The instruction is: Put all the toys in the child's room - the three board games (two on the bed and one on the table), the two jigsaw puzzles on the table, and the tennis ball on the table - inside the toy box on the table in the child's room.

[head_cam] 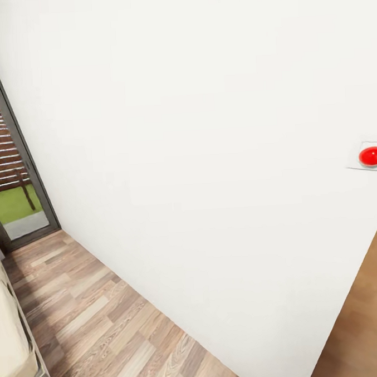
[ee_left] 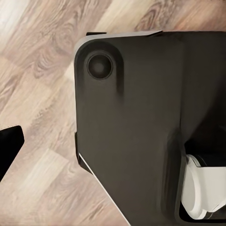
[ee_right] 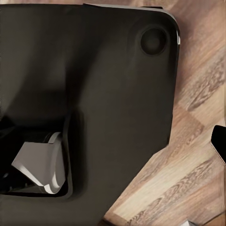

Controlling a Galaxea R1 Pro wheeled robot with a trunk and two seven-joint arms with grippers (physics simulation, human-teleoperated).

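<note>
The robot stood facing a blank white wall (head_cam: 196, 126) with a red button (head_cam: 372, 156) on a small plate far along it to the right. Of the task's things, the one piece I could make out was the bed (head_cam: 10, 333): a strip of cream mattress on a dark frame, low at the left edge of the head view. So the bed lay to the robot's left, its long side running along the plank floor (head_cam: 107, 322) toward the glass door (head_cam: 15, 182), and the left arm was the nearer one. I saw no game box on that strip. By my guess the base needed to turn left before any reach made sense.

Both wrist cameras looked down at the robot's own dark base (ee_left: 136, 122) over the floorboards. A dark tip sat at the edge of each wrist view, but whether either claw was parted or closed, or carried anything, I could not tell
</note>
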